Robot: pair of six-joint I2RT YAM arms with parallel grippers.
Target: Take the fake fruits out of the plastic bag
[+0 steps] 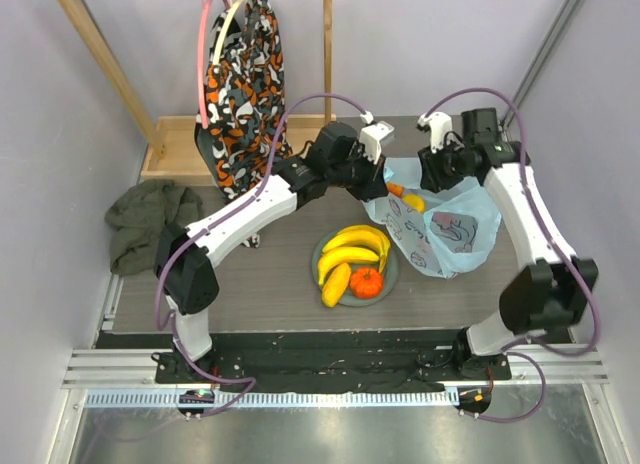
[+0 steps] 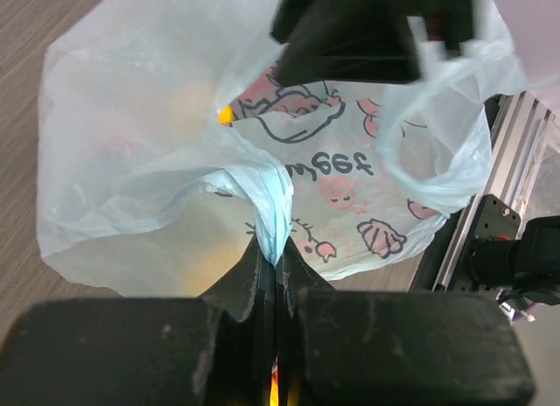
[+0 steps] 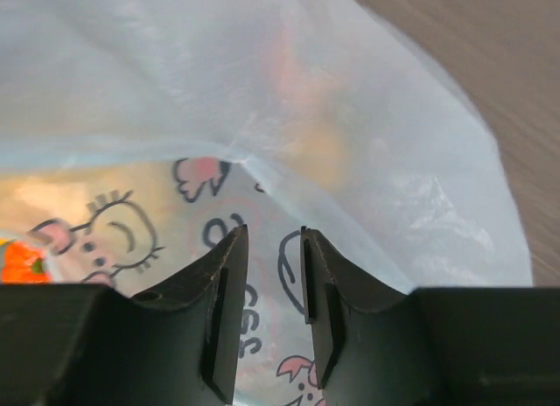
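Observation:
The light-blue plastic bag with pink cartoon print lies on the table at the right. My left gripper is shut on a gathered fold of the bag's edge and holds it up. My right gripper is open just above the bag's mouth, with the printed film showing between its fingers. A yellow and an orange fruit show inside the bag; a yellow bit shows through the film. The banana bunch, the long yellow-orange fruit and the small ribbed orange one lie on a grey-green plate.
An orange-black-white patterned cloth hangs at the back on a wooden frame. A dark green cloth lies at the table's left edge. A metal rail runs along the front.

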